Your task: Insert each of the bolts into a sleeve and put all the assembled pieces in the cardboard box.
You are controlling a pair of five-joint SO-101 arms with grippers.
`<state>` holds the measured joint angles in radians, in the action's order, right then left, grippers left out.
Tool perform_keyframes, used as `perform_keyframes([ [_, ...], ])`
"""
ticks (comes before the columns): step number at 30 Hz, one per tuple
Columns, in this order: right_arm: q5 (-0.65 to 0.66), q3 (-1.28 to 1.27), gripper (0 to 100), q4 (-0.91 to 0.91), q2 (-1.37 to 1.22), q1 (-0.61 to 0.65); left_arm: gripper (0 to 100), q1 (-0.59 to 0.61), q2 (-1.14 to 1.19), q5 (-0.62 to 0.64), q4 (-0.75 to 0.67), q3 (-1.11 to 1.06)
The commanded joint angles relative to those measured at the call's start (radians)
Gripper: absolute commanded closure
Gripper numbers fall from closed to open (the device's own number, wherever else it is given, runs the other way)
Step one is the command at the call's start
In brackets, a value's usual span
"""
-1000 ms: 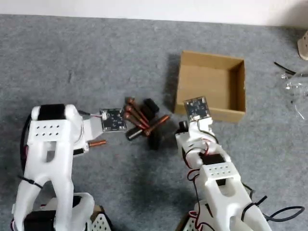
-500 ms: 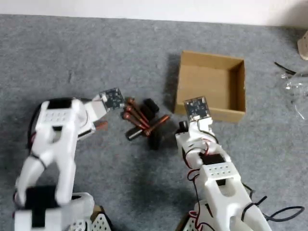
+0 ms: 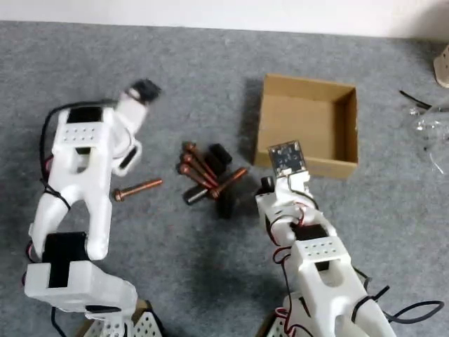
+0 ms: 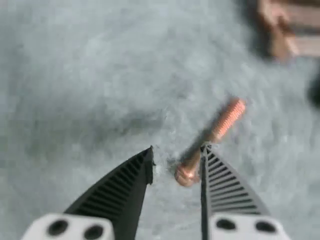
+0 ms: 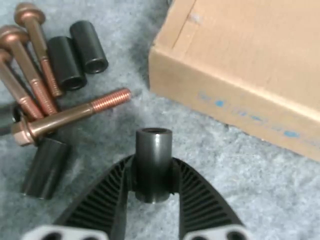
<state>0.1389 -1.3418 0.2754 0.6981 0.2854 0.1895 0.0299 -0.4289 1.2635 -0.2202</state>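
Worktop point(image 3: 210, 70): grey and carpet-like, it is stretching under both arms, with the cardboard box point(image 3: 309, 123) sitting open-topped on it.
Cardboard box: it is holding nothing, as far as the high view lets one judge, and its brown floor is lying bare.
Loose pile: copper-coloured bolts point(image 3: 200, 165) and black sleeves point(image 3: 219, 156) are lying jumbled just beside the box, outside one of its walls. At least four bolts and several sleeves are showing, none of them joined.
Lone bolt point(image 3: 138, 188): it is lying flat, well apart from the box, on the far side of the pile from it.
Left pincer point(image 4: 177, 150): it is hanging over the lone bolt with jaws partly open, gripping nothing. The bolt's head is showing between the two fingers; whether it is touching one cannot be told.
Right pincer point(image 5: 153, 172): it is clamping one sleeve, near the box's outer wall, between the box and the pile.
Held sleeve point(image 5: 154, 147): it is standing roughly upright in the grip, with its open bore facing up.
Progress: judging by this layout, the work is only beginning. No bolt is sitting inside a sleeve and no assembled piece is resting in the box.
Remaining: every bolt is waiting to be paired with a sleeve, and every pair is waiting to be carried into the box.
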Motion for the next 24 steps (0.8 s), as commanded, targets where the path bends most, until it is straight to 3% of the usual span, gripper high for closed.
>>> perform_keyframes([
  [1,0.011,0.005,99.5,-0.036,0.028,-0.012,85,0.024,-0.004,0.574,0.032,0.064],
  [4,0.011,0.005,99.5,-0.036,0.028,-0.012,85,-0.008,0.002,0.973,0.032,0.044],
  [7,0.011,0.005,99.5,-0.036,0.028,-0.012,85,-0.047,0.002,1.185,0.028,0.01],
  [15,0.011,0.005,99.5,-0.036,0.028,-0.012,85,-0.044,0.002,1.445,0.028,-0.09],
  [24,0.011,0.005,99.5,-0.036,0.028,-0.012,85,-0.028,0.004,1.476,-0.132,-0.217],
])
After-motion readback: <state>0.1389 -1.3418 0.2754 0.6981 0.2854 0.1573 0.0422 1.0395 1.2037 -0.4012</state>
